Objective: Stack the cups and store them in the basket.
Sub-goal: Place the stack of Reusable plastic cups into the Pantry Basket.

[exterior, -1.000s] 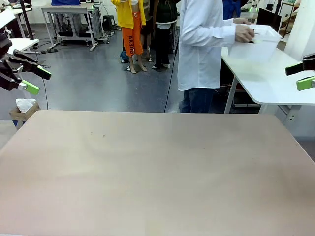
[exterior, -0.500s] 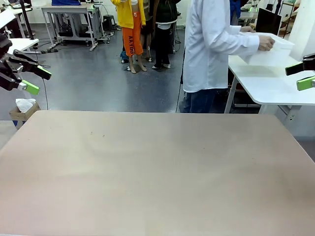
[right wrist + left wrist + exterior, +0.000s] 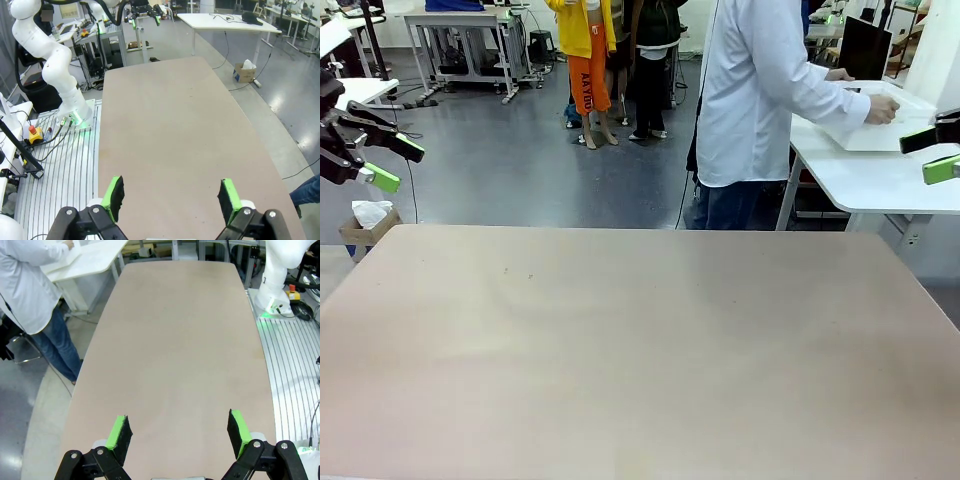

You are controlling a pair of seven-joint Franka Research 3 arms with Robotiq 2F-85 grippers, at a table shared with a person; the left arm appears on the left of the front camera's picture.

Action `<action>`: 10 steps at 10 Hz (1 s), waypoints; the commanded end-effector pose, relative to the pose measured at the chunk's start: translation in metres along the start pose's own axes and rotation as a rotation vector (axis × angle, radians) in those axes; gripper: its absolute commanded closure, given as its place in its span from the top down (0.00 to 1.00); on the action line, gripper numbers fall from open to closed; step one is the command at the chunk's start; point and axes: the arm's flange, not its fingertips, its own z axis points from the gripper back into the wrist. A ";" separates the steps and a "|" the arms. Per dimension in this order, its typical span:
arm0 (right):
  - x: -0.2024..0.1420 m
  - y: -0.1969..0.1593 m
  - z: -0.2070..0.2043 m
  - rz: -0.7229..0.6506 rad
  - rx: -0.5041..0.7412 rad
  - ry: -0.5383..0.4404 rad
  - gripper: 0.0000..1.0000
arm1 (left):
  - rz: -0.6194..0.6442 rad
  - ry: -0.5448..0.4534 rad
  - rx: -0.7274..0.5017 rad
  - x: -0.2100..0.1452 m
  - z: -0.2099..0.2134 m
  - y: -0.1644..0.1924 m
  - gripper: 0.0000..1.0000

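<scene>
Left gripper [image 3: 388, 164] is parked off the desk's [image 3: 620, 340] left edge, fingers apart, nothing between them. In its wrist view [image 3: 178, 436] the pads frame bare desk top, and the person [image 3: 30, 295] stands far ahead of the fingers and off to one side.

The person [image 3: 760, 90] has both hands on the basket [image 3: 875, 120], which sits on a side table [image 3: 880, 170] well beyond our fingers and just behind the right gripper in the front view. We can't see any cups, and can't tell whether they're inside the basket.

Right gripper [image 3: 932, 155] is parked off the right edge, fingers apart and empty. Its wrist view [image 3: 171, 198] again looks down bare desk.

Handling, our guess:
- Basket: stiff, thin plastic, probably light and a bit slick. Take it at the rolled rim or a slot handle, since the flat walls give the pads nothing to bite on.
- Cups: likely light and rigid. Their taper would tend to squeeze them out of a side pinch, so grip low on the wall, or pinch the rim with one finger inside.
- Nested cups could wedge together, so lower them gently.
</scene>
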 end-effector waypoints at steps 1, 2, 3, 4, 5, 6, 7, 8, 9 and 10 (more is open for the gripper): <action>0.003 0.000 0.000 -0.007 -0.001 -0.013 1.00 | 0.010 0.000 -0.002 0.003 0.000 -0.001 1.00; 0.003 0.000 0.000 -0.007 -0.001 -0.013 1.00 | 0.010 0.000 -0.002 0.003 0.000 -0.001 1.00; 0.003 0.000 0.000 -0.007 -0.001 -0.013 1.00 | 0.010 0.000 -0.002 0.003 0.000 -0.001 1.00; 0.003 0.000 0.000 -0.007 -0.001 -0.013 1.00 | 0.010 0.000 -0.002 0.003 0.000 -0.001 1.00; 0.003 0.000 0.000 -0.007 -0.001 -0.013 1.00 | 0.010 0.000 -0.002 0.003 0.000 -0.001 1.00; 0.003 0.000 0.000 -0.007 -0.001 -0.013 1.00 | 0.010 0.000 -0.002 0.003 0.000 -0.001 1.00; 0.003 0.000 0.000 -0.007 -0.001 -0.013 1.00 | 0.010 0.000 -0.002 0.003 0.000 -0.001 1.00; 0.003 0.000 0.000 -0.007 -0.001 -0.013 1.00 | 0.010 0.000 -0.002 0.003 0.000 -0.001 1.00; 0.003 0.000 0.000 -0.007 -0.001 -0.013 1.00 | 0.010 0.000 -0.002 0.003 0.000 -0.001 1.00; 0.003 0.000 0.000 -0.007 -0.001 -0.013 1.00 | 0.010 0.000 -0.002 0.003 0.000 -0.001 1.00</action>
